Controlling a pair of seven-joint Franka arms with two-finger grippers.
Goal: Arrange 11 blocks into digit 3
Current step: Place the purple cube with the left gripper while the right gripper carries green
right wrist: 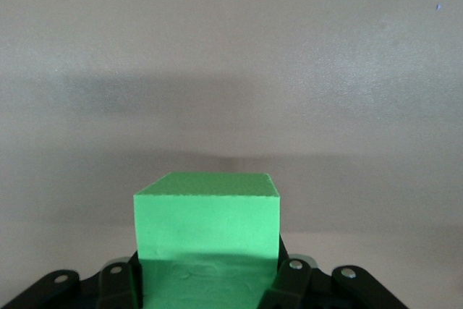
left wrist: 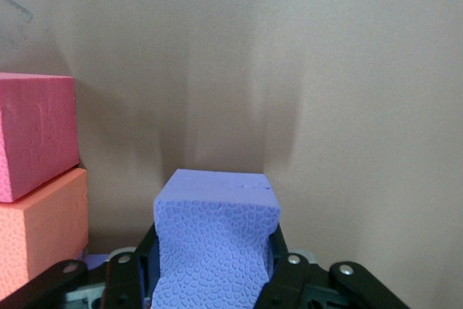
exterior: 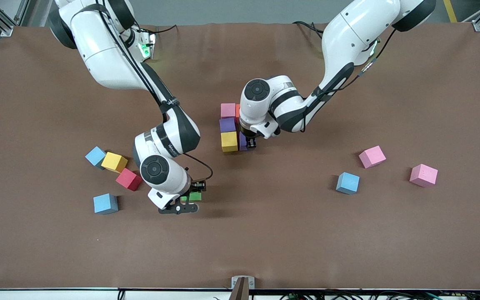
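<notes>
The left gripper pinches a purple block; the soft foam dents visibly. The right gripper pinches a green block. Grip flat sides lightly.

No text, label, brand, number or sign can be read in any of the views. The right arm carries a small dark marking on its forearm band in the front view, too small to make out. The foam cubes and the tabletop bear no writing.
</notes>
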